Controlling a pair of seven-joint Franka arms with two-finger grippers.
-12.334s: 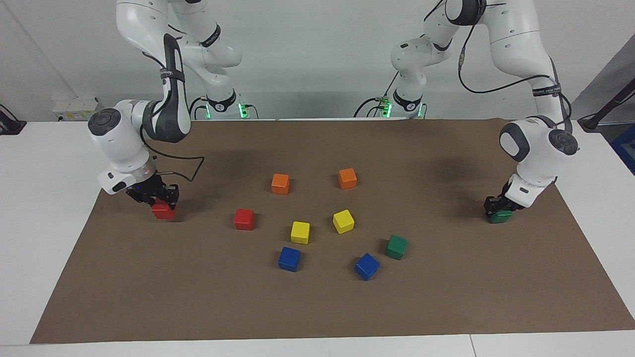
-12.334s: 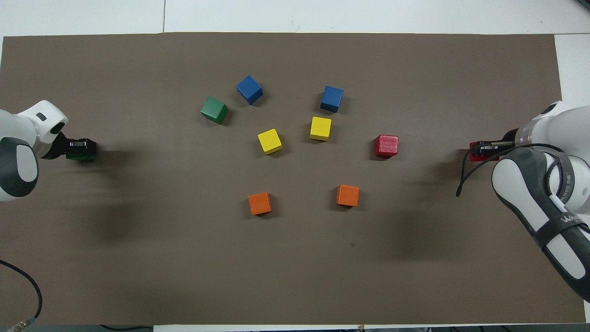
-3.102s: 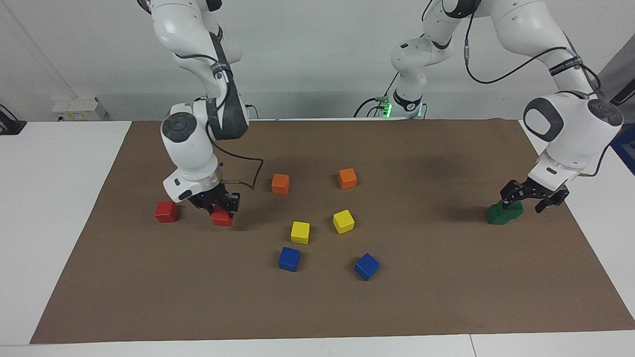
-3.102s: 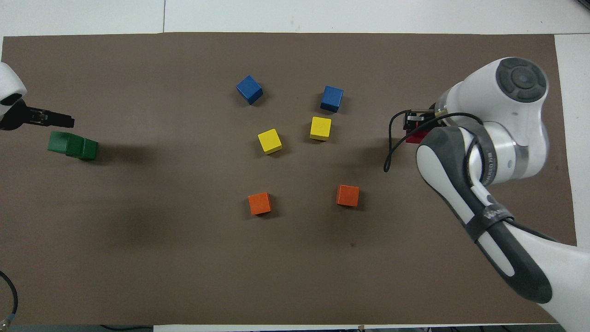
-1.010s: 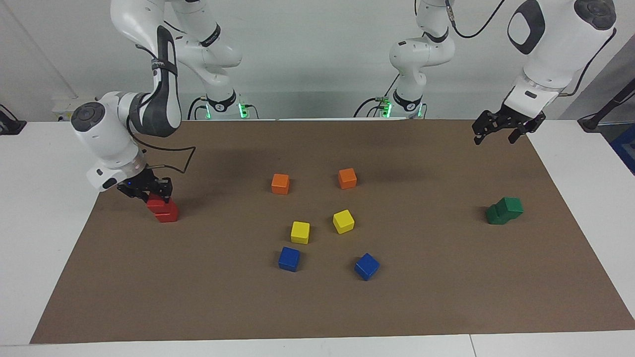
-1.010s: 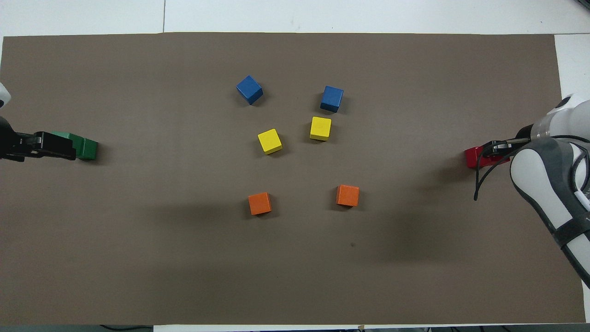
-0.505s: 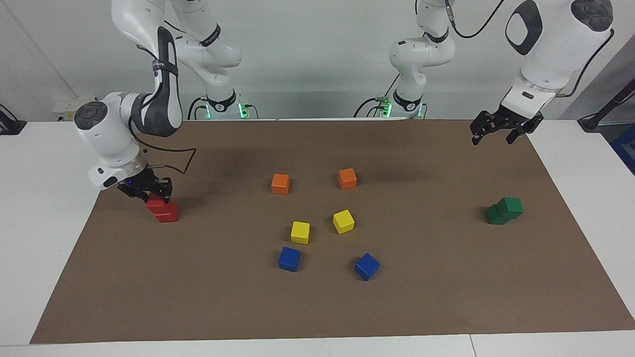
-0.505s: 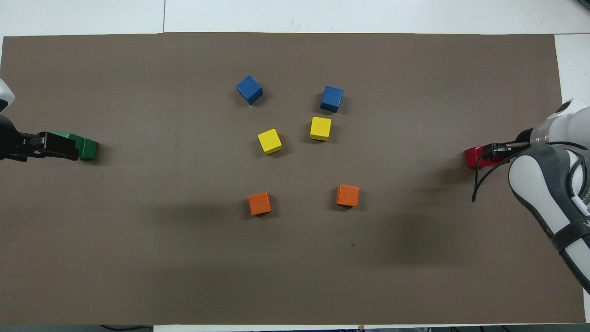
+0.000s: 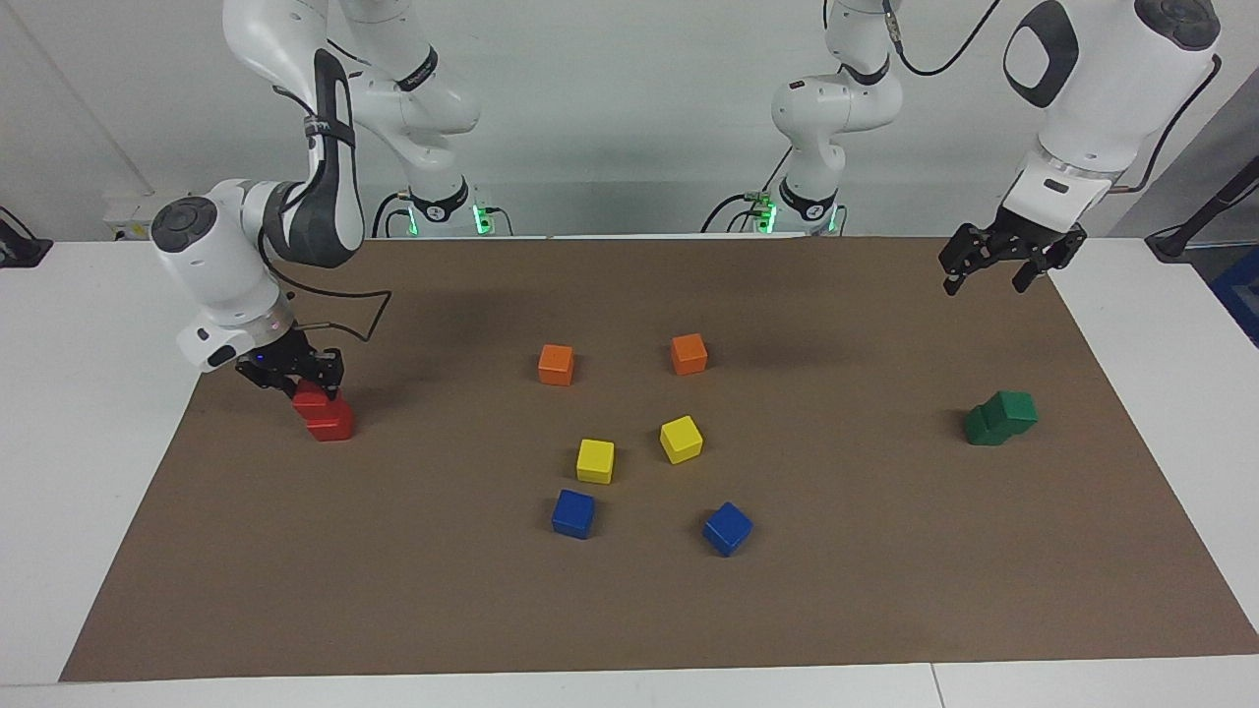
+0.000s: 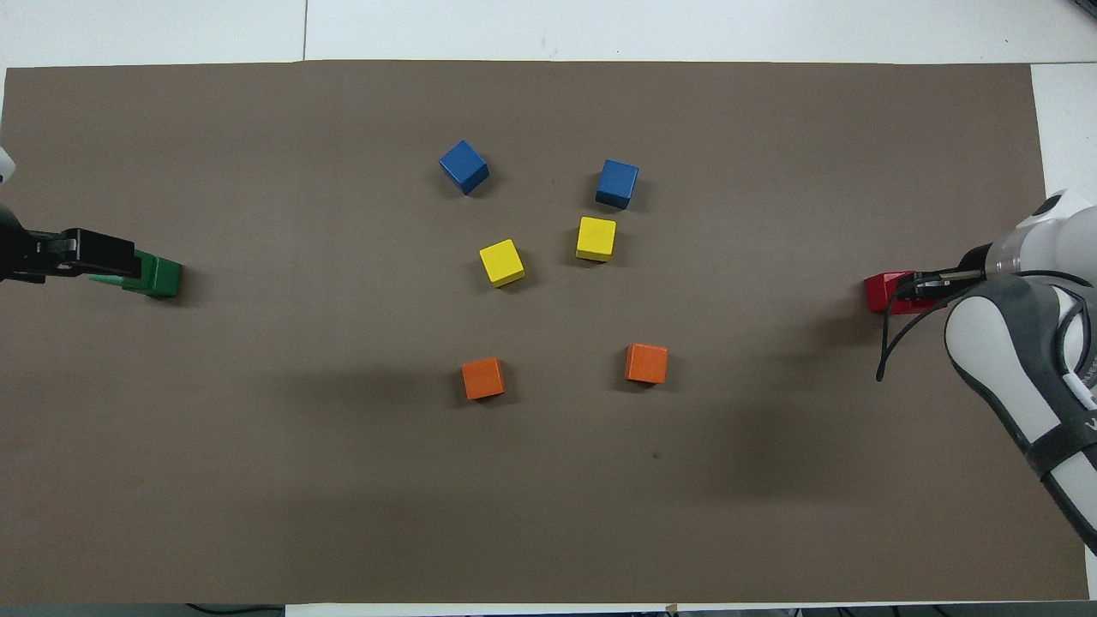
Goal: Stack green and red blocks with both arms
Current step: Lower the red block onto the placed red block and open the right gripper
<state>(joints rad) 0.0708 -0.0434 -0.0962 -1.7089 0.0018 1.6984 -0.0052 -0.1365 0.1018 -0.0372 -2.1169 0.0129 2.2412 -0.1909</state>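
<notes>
1. The left gripper (image 9: 1013, 260) has moved well up, fingers spread wide and holding nothing, above the two stacked green blocks (image 9: 1000, 418) (top one offset).
2. The right gripper (image 9: 292, 373) clasps the upper red block (image 9: 311, 399), seated on the lower red block (image 9: 331, 425) at its end of the bench (image 9: 885, 610).

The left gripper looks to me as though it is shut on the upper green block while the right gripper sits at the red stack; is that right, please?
Not quite. The left gripper is open and up in the air, apart from the green blocks, as the facing view shows. The right gripper does sit at the red stack.
</notes>
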